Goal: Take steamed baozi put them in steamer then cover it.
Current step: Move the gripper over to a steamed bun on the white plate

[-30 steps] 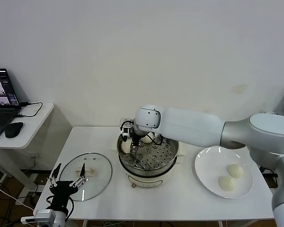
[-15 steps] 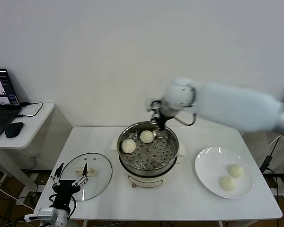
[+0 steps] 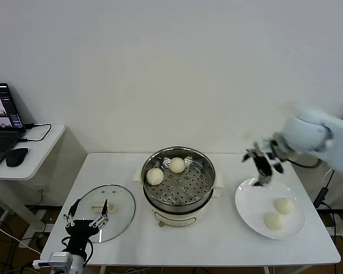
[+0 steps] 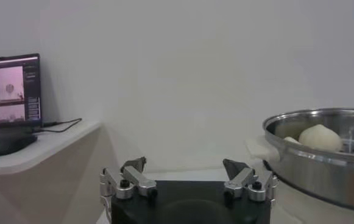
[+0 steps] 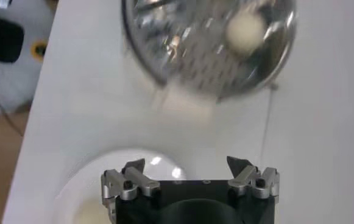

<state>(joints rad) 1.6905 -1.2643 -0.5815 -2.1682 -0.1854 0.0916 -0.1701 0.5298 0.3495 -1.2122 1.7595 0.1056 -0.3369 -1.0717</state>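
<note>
While two steamed baozi (image 3: 155, 176) already sit on the perforated tray at the back-left of the steamer (image 3: 178, 184), the two that remain lie on the white plate (image 3: 247, 206) to the steamer's right, one (image 3: 284, 205) toward the plate's far side and the other (image 3: 273, 220) just in front of it, close together. What the next pick turns on is how these two lie from the right gripper (image 3: 262, 166): it hangs above the plate's rear-left rim with its jaws spread and empty, so both buns sit below it and off toward the robot's right and nearer the robot. From the right wrist view the plate's edge and a pale patch that is probably a bun show just under the open fingers, though I cannot tell which bun it is. Being round, the buns offer no long axis to align with, so any closing direction should serve. By my judgement the right arm is plainly the nearer one. The left gripper (image 3: 86, 220) waits, jaws open, raised at the table's front-left, beside the glass cover (image 3: 106, 213) lying flat on the table left of the steamer.
</note>
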